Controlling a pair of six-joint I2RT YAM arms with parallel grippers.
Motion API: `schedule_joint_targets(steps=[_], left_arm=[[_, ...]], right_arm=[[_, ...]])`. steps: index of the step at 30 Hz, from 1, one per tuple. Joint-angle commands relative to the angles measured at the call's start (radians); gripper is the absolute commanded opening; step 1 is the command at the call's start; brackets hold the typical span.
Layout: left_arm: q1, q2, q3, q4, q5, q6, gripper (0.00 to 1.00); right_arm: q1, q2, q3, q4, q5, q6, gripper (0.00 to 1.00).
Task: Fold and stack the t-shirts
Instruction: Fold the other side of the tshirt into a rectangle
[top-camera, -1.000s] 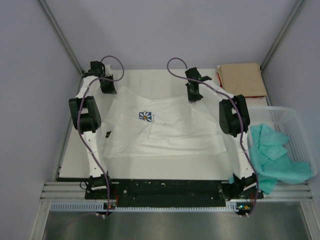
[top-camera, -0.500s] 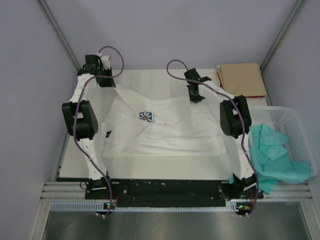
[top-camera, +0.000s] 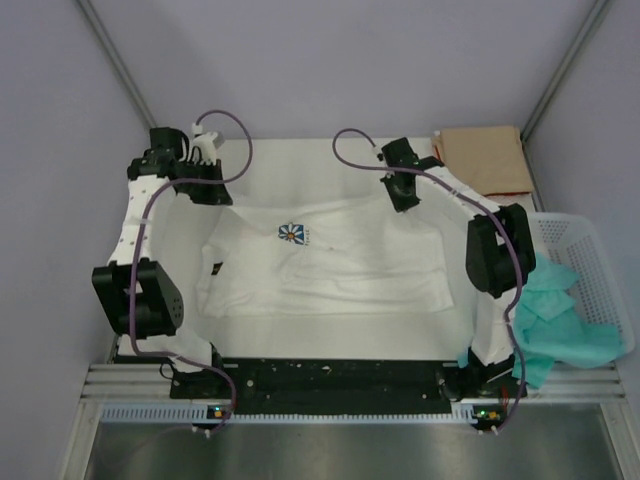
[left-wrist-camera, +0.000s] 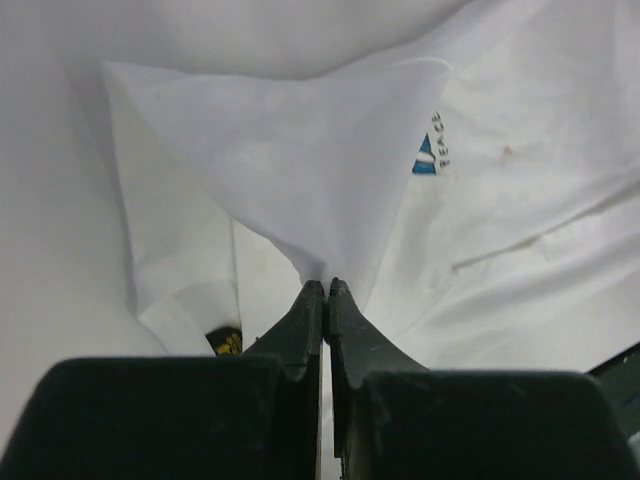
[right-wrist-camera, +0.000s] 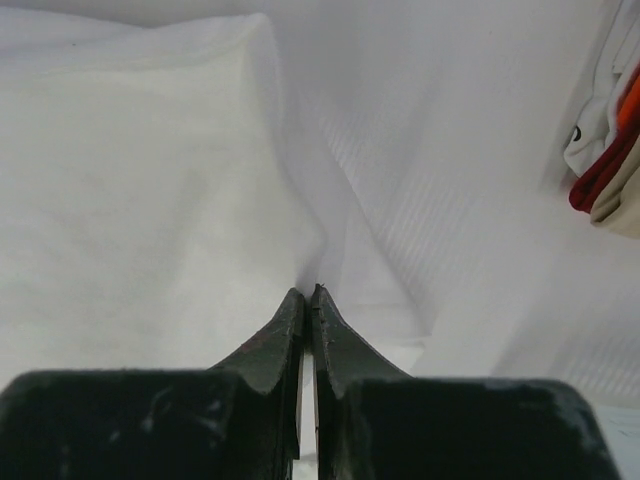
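The white t-shirt (top-camera: 330, 265) with a blue daisy print (top-camera: 292, 233) lies spread on the table, its far edge pulled up at both corners. My left gripper (top-camera: 218, 192) is shut on the far left corner, and the cloth hangs from its tips (left-wrist-camera: 326, 285) in a taut triangle beside the word "PEACE" (left-wrist-camera: 440, 138). My right gripper (top-camera: 403, 200) is shut on the far right corner, with white fabric pinched at its tips (right-wrist-camera: 308, 292). The tan t-shirt (top-camera: 485, 158) lies folded at the far right corner of the table, and its red edge (right-wrist-camera: 610, 165) shows in the right wrist view.
A white mesh basket (top-camera: 590, 250) stands off the table's right side with teal cloths (top-camera: 550, 310) spilling out of it. Grey walls close in the far side and both flanks. The arm bases sit on the black rail (top-camera: 330, 380) at the near edge.
The right gripper shut on the shirt's far right corner and shifted right. The left arm rose with its corner, lifting it off the table.
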Motion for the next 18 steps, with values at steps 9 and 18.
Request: schedule_joint_targets(steps=[9, 18], left_arm=[[-0.002, -0.310, -0.375, -0.400, 0.014, 0.333, 0.00], [-0.005, -0.350, -0.529, -0.402, -0.049, 0.416, 0.00]], right_arm=[[-0.001, -0.231, -0.273, 0.004, -0.031, -0.404, 0.00], [-0.001, -0.452, -0.567, 0.173, -0.041, -0.682, 0.00]])
